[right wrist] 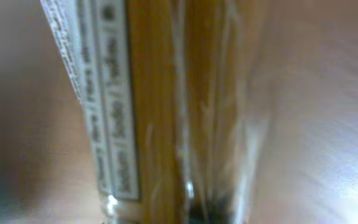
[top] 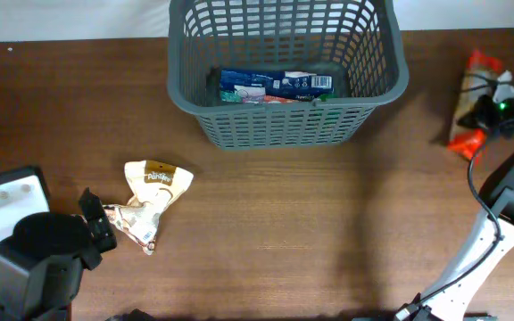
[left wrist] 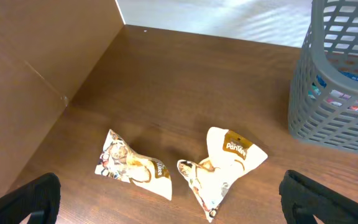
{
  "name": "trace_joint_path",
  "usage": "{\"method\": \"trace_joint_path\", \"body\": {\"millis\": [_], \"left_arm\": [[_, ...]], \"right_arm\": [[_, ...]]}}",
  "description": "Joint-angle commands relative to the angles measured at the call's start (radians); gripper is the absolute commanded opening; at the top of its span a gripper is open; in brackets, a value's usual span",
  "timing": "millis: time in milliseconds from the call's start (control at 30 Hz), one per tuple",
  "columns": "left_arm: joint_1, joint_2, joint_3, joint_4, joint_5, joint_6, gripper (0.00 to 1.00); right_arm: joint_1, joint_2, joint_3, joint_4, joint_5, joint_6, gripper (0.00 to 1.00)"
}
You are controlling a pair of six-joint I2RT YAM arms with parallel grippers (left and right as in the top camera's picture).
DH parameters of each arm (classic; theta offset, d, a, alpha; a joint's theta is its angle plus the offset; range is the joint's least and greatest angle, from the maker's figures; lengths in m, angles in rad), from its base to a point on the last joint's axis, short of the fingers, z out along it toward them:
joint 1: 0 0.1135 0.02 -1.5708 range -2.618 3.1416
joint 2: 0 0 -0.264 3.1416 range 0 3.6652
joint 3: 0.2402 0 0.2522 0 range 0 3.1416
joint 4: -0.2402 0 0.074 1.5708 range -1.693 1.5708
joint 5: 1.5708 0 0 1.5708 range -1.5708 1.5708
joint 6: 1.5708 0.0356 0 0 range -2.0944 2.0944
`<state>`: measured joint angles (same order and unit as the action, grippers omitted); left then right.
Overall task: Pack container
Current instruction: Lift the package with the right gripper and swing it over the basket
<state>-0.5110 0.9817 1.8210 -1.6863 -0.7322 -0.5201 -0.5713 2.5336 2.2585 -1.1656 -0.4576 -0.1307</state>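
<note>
Left end effector is held spread wide and empty, high above the crumpled cream packets on the desk. The right end effector is clenched on the orange packet. The container, standing at the far desk edge, is judged stiff yet light, and is best gripped by its solid rim.

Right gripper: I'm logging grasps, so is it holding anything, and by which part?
Yes. The right gripper sits at the middle of the orange packet, with its fingers closed on it.
</note>
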Motion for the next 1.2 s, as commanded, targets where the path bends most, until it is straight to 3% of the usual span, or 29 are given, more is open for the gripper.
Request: {"method": "trace_joint_path", "body": {"millis": [0,167,400,800,1167], "left_arm": [[-0.003,0.000,-0.001,0.002,0.003,-0.002,0.99],[-0.003,0.000,-0.001,0.002,0.003,-0.002,0.99],[-0.003,0.000,-0.001,0.002,0.003,-0.002,0.99],[-0.003,0.000,-0.001,0.000,0.004,-0.002,0.99],[-0.003,0.000,-0.001,-0.001,0.003,-0.001,0.99]], "right_arm": [[0.016,-0.008,0.183,0.022,-0.494,0.069,0.04],[0.028,-0.014,0.454,0.018,-0.715,0.142,0.04],[0.081,-0.027,0.873,0.019,-0.815,0.170,0.04],[0.312,-0.147,0.883,0.064,-0.823,-0.027,0.04],[0.502,-0.172,0.883,-0.057,-0.515,-0.105,0.04]]}}
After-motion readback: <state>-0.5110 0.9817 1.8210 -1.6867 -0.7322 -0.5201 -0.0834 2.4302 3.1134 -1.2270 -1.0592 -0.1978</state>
